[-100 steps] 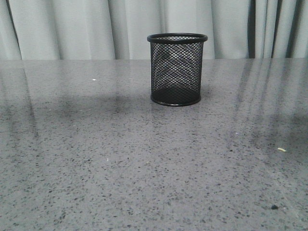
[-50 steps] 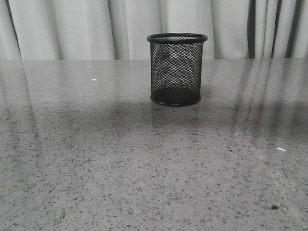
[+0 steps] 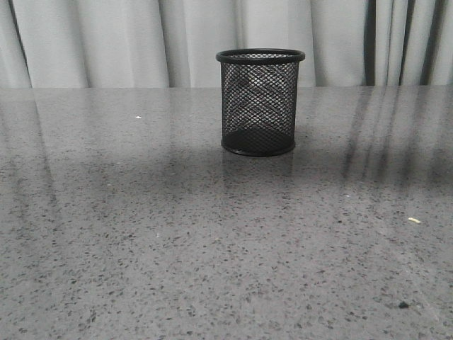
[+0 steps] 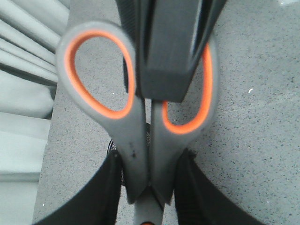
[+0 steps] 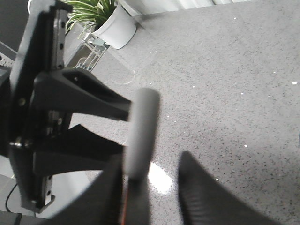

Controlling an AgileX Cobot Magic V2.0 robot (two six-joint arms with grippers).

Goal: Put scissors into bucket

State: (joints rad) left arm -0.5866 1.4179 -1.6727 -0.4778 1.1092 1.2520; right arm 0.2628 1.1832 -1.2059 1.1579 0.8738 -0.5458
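The black wire-mesh bucket (image 3: 260, 101) stands upright on the grey table (image 3: 141, 234) at the back centre; neither gripper shows in the front view. In the left wrist view my left gripper (image 4: 151, 187) is shut on the scissors (image 4: 136, 140) just below the orange-lined handle loops, and a sliver of the bucket's mesh (image 4: 114, 149) shows behind them. A dark finger of the other gripper (image 4: 164, 51) lies between the loops. In the right wrist view my right gripper (image 5: 152, 187) is open, with the scissors' grey handle edge (image 5: 140, 131) by one finger. The blades are hidden.
Pale curtains (image 3: 106, 42) hang behind the table. A small pale scrap (image 3: 414, 220) and a dark speck (image 3: 403, 304) lie at the front right. A potted plant (image 5: 110, 21) stands off the table in the right wrist view.
The shadows on the table have shifted a little. The bucket has not moved.
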